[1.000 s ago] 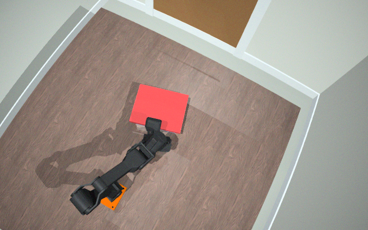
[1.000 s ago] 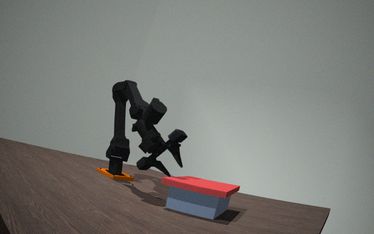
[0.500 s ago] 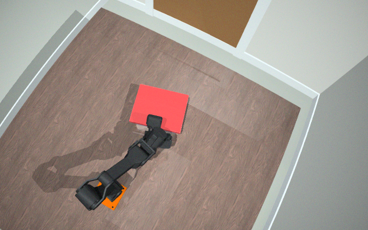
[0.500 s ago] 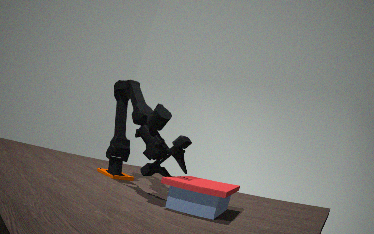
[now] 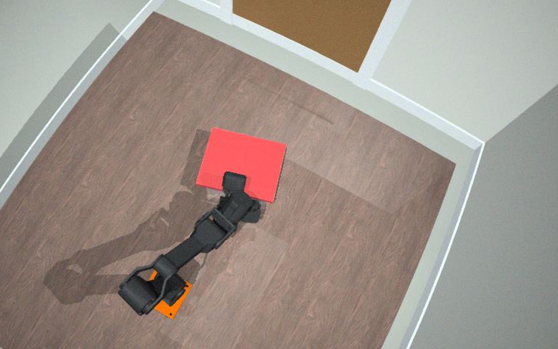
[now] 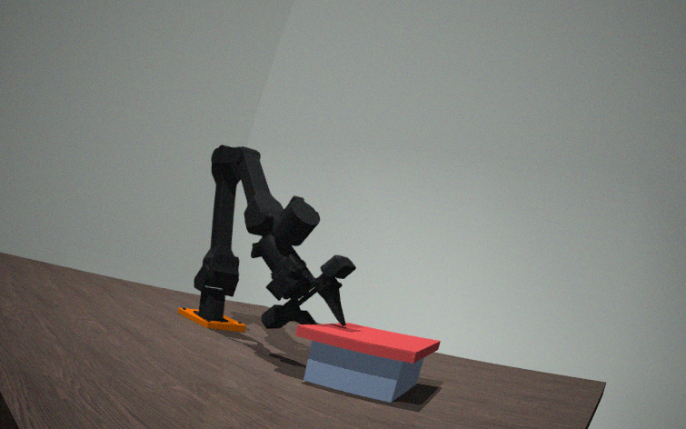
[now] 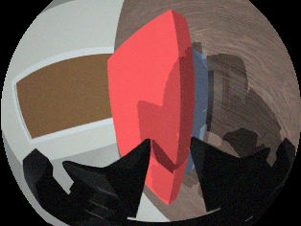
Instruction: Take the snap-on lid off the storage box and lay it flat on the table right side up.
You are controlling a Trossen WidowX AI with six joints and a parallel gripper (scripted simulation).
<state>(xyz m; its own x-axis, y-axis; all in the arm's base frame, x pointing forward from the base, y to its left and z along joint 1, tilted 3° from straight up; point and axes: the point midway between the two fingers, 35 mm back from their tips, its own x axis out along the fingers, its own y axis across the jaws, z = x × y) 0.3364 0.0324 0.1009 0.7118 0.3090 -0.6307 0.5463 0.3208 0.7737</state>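
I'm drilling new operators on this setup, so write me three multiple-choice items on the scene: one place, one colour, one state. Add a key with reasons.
1. Where is the black parallel-jaw gripper?
A. At the lid edge nearer the arm's base
B. At the lid edge farthest from the base
C. Above the base plate

2. What colour is the flat plate under the arm?
A. Blue
B. Green
C. Orange

3. How does the red rectangular lid lie?
A. Flat on the table
B. On top of the blue-grey box
C. Upside down beside the box

Key:
1 A: the top view shows the gripper at that near edge.
2 C: its orange corners show around the arm's foot.
3 B: the exterior view shows the lid covering the box.
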